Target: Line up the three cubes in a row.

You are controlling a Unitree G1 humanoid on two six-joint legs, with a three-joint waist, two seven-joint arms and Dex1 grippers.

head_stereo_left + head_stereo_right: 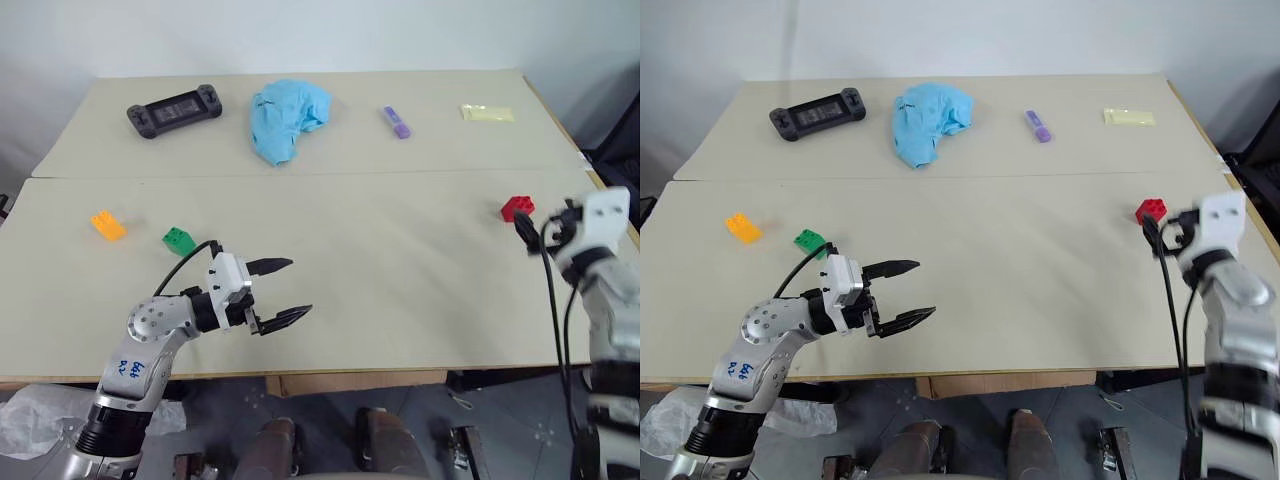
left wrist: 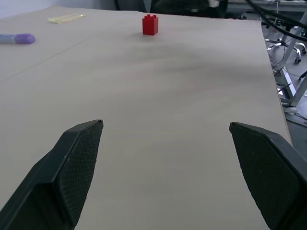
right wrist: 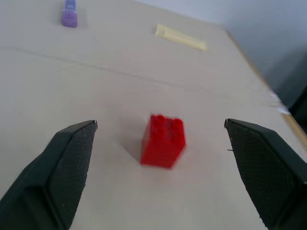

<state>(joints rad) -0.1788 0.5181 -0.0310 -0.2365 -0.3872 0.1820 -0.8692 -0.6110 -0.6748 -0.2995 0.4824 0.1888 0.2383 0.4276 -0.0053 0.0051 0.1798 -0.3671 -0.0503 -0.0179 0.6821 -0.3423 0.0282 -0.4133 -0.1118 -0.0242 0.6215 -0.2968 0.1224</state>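
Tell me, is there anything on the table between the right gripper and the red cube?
No. In the right wrist view the red cube stands ahead of the open right gripper, with only bare table between them.

beige table (image 1: 400, 270), three bricks (image 1: 517, 207), cloth (image 1: 285, 117)

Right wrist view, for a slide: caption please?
Open right hand lined up on the upright red cube, fingers apart either side, not touching.

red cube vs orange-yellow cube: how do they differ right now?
Colour and shape: red cube is squarish, orange-yellow cube is slightly longer.
Place: the red one sits near the table's right edge, framed by the open right hand; the orange-yellow one lies far left, beside the green cube.
Both rest on the table.
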